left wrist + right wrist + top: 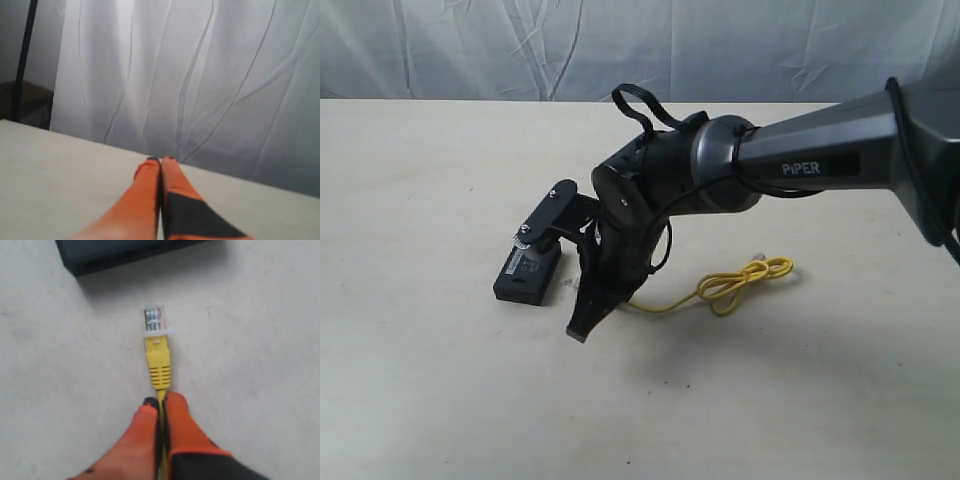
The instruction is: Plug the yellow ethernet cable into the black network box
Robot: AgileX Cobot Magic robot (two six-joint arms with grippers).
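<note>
The black network box lies flat on the table, left of centre, with a pale label on top. My right gripper reaches across and hangs just right of the box. In the right wrist view the right gripper is shut on the yellow ethernet cable, right behind the plug boot. The clear plug points at the box, a short gap away. The cable's knot-like loop trails to the right. My left gripper is shut and holds nothing; the exterior view does not show it.
The pale table stretches around the box and cable. A white wrinkled curtain hangs behind its far edge. The right arm spans the right half of the scene above the table.
</note>
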